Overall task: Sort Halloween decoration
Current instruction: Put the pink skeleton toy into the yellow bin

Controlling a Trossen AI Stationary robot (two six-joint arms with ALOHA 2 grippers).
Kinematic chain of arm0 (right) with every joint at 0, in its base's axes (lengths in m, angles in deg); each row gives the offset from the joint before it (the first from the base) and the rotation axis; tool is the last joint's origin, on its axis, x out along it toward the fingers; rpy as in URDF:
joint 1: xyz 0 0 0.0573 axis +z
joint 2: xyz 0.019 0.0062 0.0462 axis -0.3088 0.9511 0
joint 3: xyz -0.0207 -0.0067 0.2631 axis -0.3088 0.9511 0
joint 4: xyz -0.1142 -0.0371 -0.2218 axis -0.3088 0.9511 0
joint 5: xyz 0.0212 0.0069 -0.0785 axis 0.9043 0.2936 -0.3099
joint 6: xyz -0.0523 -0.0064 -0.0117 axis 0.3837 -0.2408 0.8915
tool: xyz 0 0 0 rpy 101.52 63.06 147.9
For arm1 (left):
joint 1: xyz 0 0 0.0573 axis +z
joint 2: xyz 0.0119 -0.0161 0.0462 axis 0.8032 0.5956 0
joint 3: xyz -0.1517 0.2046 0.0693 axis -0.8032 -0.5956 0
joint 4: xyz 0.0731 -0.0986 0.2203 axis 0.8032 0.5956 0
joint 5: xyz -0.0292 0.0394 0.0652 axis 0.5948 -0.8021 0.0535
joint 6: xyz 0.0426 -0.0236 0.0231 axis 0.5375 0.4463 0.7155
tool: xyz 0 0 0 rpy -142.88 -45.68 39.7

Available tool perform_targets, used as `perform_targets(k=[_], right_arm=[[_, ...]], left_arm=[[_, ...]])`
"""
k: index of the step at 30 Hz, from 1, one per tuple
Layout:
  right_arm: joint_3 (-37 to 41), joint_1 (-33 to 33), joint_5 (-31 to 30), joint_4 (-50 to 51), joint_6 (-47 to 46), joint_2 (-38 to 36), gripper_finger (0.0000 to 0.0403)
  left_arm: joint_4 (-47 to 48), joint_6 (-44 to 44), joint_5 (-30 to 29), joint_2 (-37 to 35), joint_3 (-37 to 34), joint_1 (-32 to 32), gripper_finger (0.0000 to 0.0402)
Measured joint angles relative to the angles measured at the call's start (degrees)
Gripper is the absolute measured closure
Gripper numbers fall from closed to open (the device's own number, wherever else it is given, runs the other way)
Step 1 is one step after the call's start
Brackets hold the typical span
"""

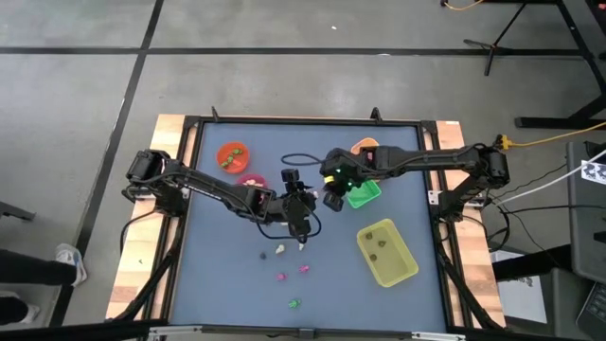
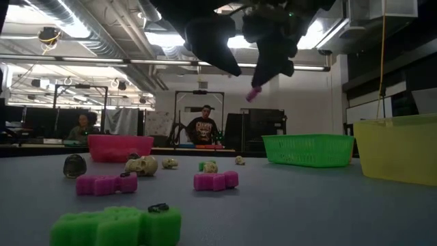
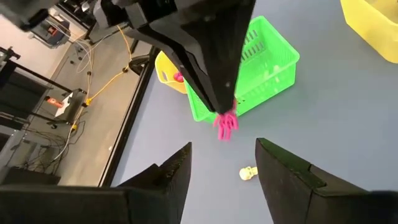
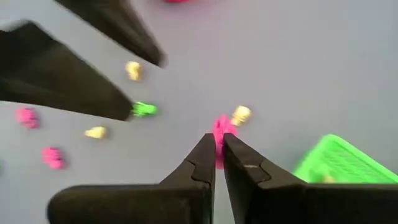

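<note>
Pink, small and pinched at the tips of the right gripper (image 4: 217, 149), one trinket (image 3: 226, 122) hangs in the air above the blue-grey table (image 1: 227, 284), near its middle. The right arm reaches in from the right side, and its fingers are pressed together on this pink piece, which shows as a small pink tip below the dark gripper in the low view (image 2: 253, 93). The left gripper (image 3: 224, 165) sits just beside it, reaching in from the left; its two fingers are spread apart with nothing between them. Just to the right of the grippers stands the green tray (image 1: 363, 194), with an orange tray (image 1: 365, 149) beyond it at the far edge and a yellow tray (image 1: 386, 253) nearer on the right. An orange cup (image 1: 232, 156) and a pink cup (image 1: 251, 183) stand on the left half. More trinkets lie loose on the near part of the table: a cream skull (image 2: 141, 165), a dark one (image 2: 74, 165), pink pieces (image 2: 216, 180) and a green piece (image 2: 116, 225). People sit in the room beyond.
</note>
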Motion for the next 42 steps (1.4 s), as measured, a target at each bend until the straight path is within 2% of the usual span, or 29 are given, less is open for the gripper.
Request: perform_targets(k=[5,10,15,21,29,32,37,42], right_arm=[[0.0,-0.7,-6.7,4.4,1.5,0.0,0.0378],[0.0,-4.1,-11.1,9.4,1.5,0.0,0.0378],[0.0,-6.6,-6.6,10.5,4.1,0.0,0.0378],[0.0,-5.0,1.2,10.4,9.0,0.0,0.0377],[0.0,-0.4,1.3,10.4,10.3,0.0,0.0377],[0.0,1.0,1.3,10.4,10.3,0.0,0.0377],[0.0,3.0,1.9,10.1,10.3,0.0,0.0374],[0.0,4.6,1.9,7.9,10.3,0.0,0.0327]], left_arm=[[0.1,0.0,0.0,0.0,0.0,0.0,0.0241],[0.2,0.0,0.0,0.0,0.0,0.0,0.0241],[0.2,0.0,0.0,0.0,0.0,0.0,0.0241],[0.8,-0.4,0.1,0.0,0.0,-0.1,0.0241],[3.2,-0.4,0.3,-0.3,0.0,-3.1,0.0241],[6.7,-1.4,0.2,-1.6,0.0,-5.6,0.0241],[16.9,-8.4,0.2,-6.1,0.0,-10.0,0.0241],[26.4,-16.6,0.0,-10.0,-0.5,-14.6,0.0241]])
